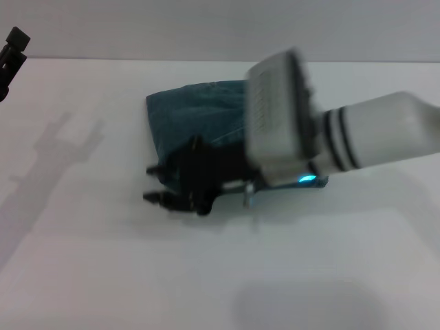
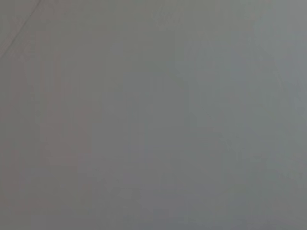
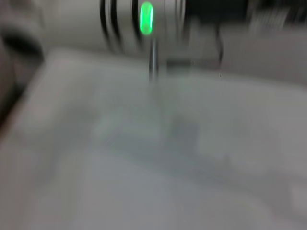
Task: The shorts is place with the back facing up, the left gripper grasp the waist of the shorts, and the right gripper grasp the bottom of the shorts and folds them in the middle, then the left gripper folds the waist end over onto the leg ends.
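1. Head view: teal shorts [image 1: 199, 113] lie on a white table [image 1: 103, 268], toward its far middle, bunched into a compact block, which suggests some folding is already done. The right gripper [image 1: 155, 184] is moving fast, clear above the table, by the near edge of the cloth, reaching in from the robot's right. Its two dark fingers [image 1: 157, 199] point toward the robot's left, lie roughly level with the table, and stand a narrow gap apart with nothing visibly between them. Whether they touch the fabric I cannot tell. The arm's white forearm and its blurred wrist block hide the right part of the shorts. The left gripper [image 1: 12, 51] is parked high at the far left corner, well apart from the shorts; I cannot tell how its fingers stand. My judgement is that the right arm is moving above the cloth while the left waits.

2. Left wrist view: plain grey surface only, with no shorts and no fingers visible, consistent with an arm held clear of the work.

3. Right wrist view: heavily blurred. A pale surface fills most of it, and a white casing with a green light sits beyond. Neither cloth nor fingers can be made out.
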`<state>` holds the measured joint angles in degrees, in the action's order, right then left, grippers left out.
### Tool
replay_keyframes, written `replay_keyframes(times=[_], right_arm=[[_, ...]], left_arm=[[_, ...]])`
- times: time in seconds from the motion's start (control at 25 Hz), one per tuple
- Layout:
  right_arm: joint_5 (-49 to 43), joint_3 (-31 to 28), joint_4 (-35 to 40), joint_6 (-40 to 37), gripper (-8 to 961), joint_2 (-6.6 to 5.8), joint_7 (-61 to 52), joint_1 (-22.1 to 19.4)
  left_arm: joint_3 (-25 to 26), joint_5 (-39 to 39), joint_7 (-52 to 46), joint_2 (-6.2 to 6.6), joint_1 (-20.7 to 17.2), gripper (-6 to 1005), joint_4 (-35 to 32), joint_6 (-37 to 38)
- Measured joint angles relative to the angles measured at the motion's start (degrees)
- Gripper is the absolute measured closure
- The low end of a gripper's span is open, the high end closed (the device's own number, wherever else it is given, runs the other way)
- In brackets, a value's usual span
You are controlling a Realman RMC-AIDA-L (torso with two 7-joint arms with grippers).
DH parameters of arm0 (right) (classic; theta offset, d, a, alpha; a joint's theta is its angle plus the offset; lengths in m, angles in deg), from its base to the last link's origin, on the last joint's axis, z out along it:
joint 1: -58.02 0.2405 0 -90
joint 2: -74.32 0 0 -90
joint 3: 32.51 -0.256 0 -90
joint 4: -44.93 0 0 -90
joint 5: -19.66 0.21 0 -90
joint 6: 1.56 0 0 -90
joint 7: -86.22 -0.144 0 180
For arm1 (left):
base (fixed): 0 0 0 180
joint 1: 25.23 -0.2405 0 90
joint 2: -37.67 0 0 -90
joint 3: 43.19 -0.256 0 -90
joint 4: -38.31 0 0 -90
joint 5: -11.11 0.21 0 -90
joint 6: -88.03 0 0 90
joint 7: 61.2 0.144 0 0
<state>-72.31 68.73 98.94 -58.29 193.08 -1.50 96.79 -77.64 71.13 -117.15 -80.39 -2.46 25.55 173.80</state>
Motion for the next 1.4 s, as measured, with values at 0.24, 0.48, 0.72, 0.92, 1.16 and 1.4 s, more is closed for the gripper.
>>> replay_keyframes(times=[0.24,0.48,0.72,0.92,1.16,1.4], right_arm=[[17.8,-20.4,-6.4,-14.9,605,-0.24,15.3,-6.7],[25.9,-34.6,-15.4,-20.8,601,-0.31,26.3,-9.9],[42.1,-43.9,-27.8,-21.3,597,-1.75,46.2,-11.7],[51.6,-47.4,-34.3,-21.3,594,-1.85,57.2,-12.1],[62.5,-50.9,-40.9,-20.9,590,-0.33,71.7,-10.9],[66.9,-53.5,-49.0,-20.6,585,0.56,82.7,-7.4]], left_arm=[[0.5,0.0,0.4,0.03,0.0,181,0.0,-0.4],[0.8,0.0,3.5,-0.14,0.5,182,0.7,-1.7],[3.0,-1.5,12.1,-0.33,1.9,182,5.8,-2.4],[4.4,-2.9,17.7,-0.5,2.4,182,8.8,-1.7],[10.5,-3.0,23.7,-0.53,2.4,182,12.0,-1.6],[17.9,-3.0,26.2,-0.54,1.5,183,14.2,-1.5]])
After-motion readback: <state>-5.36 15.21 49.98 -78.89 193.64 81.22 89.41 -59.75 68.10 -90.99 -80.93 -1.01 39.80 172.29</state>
